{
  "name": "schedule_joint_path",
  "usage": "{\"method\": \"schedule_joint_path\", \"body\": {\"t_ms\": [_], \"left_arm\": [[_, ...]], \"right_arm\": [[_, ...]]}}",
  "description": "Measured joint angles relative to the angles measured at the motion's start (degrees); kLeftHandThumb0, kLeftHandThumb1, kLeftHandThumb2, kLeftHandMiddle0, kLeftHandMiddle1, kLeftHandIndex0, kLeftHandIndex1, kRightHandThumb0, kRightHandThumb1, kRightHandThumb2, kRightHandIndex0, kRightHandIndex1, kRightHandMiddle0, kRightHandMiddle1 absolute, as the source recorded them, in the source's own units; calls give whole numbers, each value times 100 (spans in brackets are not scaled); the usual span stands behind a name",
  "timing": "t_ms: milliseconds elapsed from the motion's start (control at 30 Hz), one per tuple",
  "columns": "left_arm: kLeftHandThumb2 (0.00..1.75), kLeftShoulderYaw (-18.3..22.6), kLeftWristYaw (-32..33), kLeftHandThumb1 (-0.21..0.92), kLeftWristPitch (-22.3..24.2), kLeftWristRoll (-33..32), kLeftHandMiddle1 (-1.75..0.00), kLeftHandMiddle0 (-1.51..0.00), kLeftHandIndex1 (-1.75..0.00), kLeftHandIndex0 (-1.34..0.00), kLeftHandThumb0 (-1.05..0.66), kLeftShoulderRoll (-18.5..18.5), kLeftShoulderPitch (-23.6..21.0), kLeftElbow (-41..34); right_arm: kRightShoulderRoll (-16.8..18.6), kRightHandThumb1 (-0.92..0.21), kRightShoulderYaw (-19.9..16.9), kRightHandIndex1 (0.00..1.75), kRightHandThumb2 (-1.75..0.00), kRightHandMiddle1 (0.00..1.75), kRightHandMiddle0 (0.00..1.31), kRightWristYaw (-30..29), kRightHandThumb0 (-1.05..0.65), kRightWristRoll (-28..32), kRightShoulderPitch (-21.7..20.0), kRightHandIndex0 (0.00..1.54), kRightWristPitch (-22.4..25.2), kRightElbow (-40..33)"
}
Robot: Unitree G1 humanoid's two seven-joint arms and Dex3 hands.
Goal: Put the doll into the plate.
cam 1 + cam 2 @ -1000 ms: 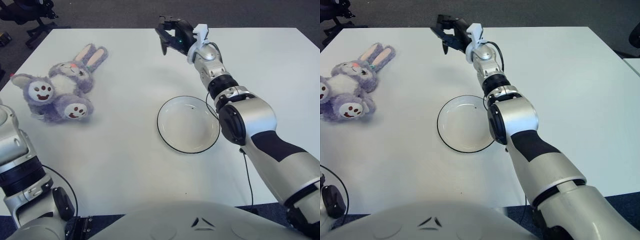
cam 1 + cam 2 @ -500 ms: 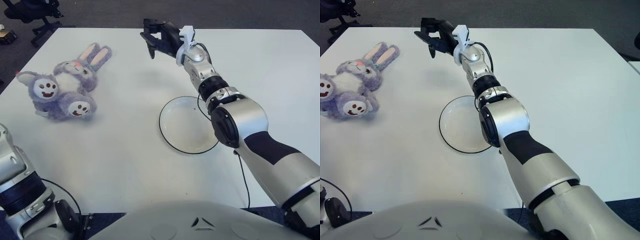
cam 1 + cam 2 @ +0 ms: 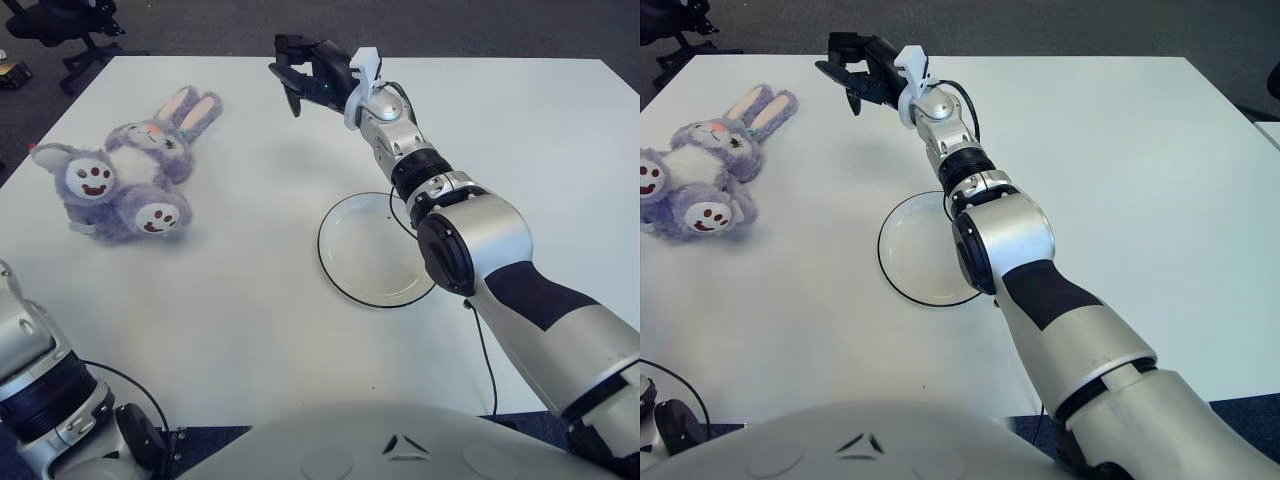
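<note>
A purple plush rabbit doll lies on its back at the left of the white table, ears pointing to the far right. A white plate with a dark rim sits near the table's middle, nothing in it. My right hand is stretched far over the table near the back edge, between plate and doll, above the surface. Its dark fingers are nearly closed and hold nothing. A wide gap of bare table separates it from the doll. My left arm shows at the lower left; its hand is out of view.
The white table spans the view. Office chair legs stand on the dark floor beyond the back left corner. A thin black cable hangs by my right arm.
My right hand has swept leftward along the back of the table, closer to the doll. The doll and plate have not moved on the table.
</note>
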Motion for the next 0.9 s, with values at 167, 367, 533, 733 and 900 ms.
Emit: {"method": "schedule_joint_path", "body": {"t_ms": [167, 367, 533, 733, 900], "left_arm": [[63, 18, 2, 67, -17, -13, -140, -53, -139, -53, -1, -142, 166, 61], [63, 87, 1, 68, -99, -78, -141, -53, -139, -53, -1, -202, 238, 186], [62, 133, -27, 68, -83, -185, -141, -53, -139, -53, -1, -185, 239, 346], [62, 158, -182, 68, 368, -307, -141, -53, -139, -53, -1, -103, 158, 582], [62, 154, -233, 68, 721, -380, -141, -53, -139, -53, -1, -101, 38, 601]], "right_arm": [[15, -92, 8, 175, -29, 175, 66, 20, -33, -1, 0, 85, -2, 0], [48, -92, 26, 175, -29, 175, 66, 64, -33, -1, 0, 85, -3, 0], [55, -92, 33, 175, -29, 175, 66, 105, -33, 0, 1, 85, -4, 0], [55, -92, 33, 175, -29, 175, 66, 154, -33, 0, 3, 84, -10, 0], [51, -92, 31, 175, -29, 175, 66, 181, -33, 1, 9, 84, -10, 0]]}}
